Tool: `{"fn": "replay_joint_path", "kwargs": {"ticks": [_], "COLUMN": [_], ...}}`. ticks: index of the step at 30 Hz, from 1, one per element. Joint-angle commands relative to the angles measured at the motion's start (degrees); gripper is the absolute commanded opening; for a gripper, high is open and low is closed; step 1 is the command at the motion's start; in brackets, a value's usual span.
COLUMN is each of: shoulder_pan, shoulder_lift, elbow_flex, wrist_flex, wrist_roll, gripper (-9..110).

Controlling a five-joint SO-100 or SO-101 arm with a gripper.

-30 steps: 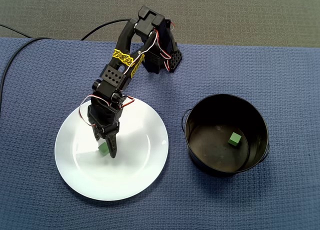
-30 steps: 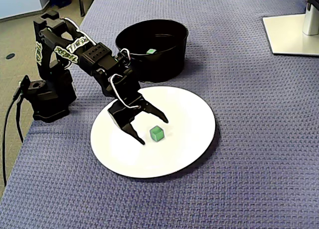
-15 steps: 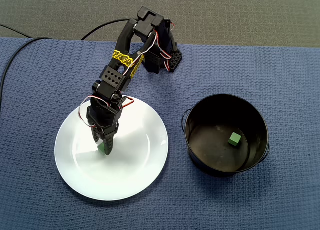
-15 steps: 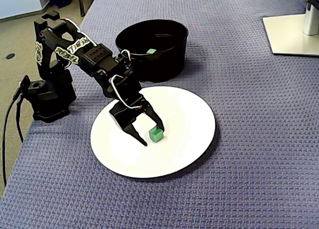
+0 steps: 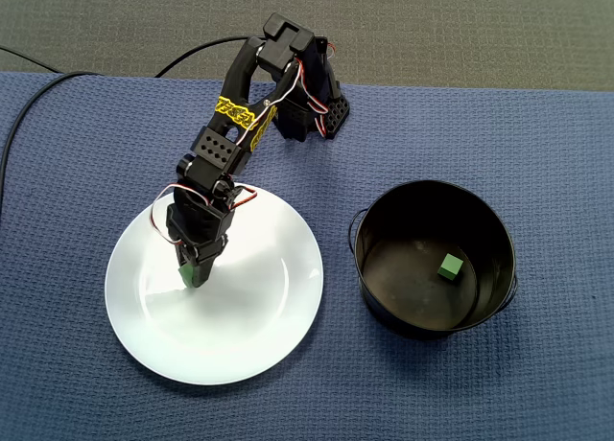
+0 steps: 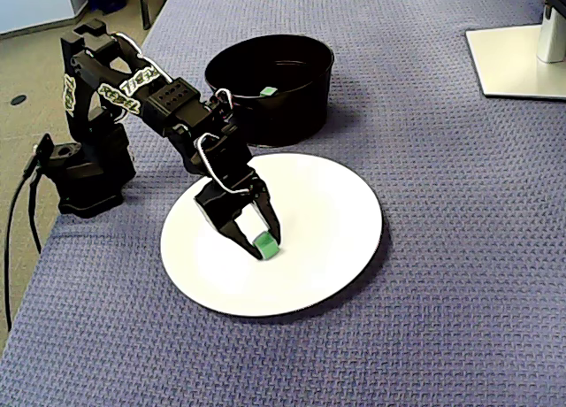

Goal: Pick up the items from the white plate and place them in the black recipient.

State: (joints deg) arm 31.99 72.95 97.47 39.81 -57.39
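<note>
Pincer (image 6: pixel 262 240): clenched on 1 green cube (image 6: pixel 264 245), on the white plate (image 5: pixel 278 316) toward its left edge in a fixed view. Handling: you can expect it to be light, rigid and probably smooth, so hold 2 opposite flat faces, centred. Black recipient (image 5: pixel 363 268): near the plate's right edge, 1 second cube (image 5: pixel 450 266) inside. Surface: blue woven cloth (image 5: pixel 499 403). Room: white stand base (image 6: pixel 522 62) near the cloth's far right corner.

Office-like: monitor stand (image 6: pixel 517 62) on cloth-covered desk (image 6: pixel 442 292).
</note>
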Motion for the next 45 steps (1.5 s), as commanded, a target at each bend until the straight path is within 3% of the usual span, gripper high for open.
{"fn": "replay_joint_path", "kwargs": {"ticks": [1, 9, 15, 21, 26, 38, 39, 41, 45], "shoulder_pan": [-0.9, -11.6, -29.3, -49.5, -60.1, -64.3, -64.4, -64.5, -63.6], "shoulder_lift": [7.8, 20.0, 26.7, 31.1, 28.6, 12.7, 12.7, 13.1, 15.0], "elbow_flex": [-8.7, -25.0, -30.1, -24.5, -19.6, -9.7, -8.3, -6.8, -7.7], "wrist_flex": [9.2, 28.2, 37.4, 37.0, 31.4, 18.6, 17.8, 17.7, 22.0], "wrist_roll": [5.4, 17.6, 21.1, 21.3, 20.0, 17.7, 17.3, 16.4, 15.2], "gripper": [0, 0, 0, 0, 0, 0, 3, 21, 28]}}
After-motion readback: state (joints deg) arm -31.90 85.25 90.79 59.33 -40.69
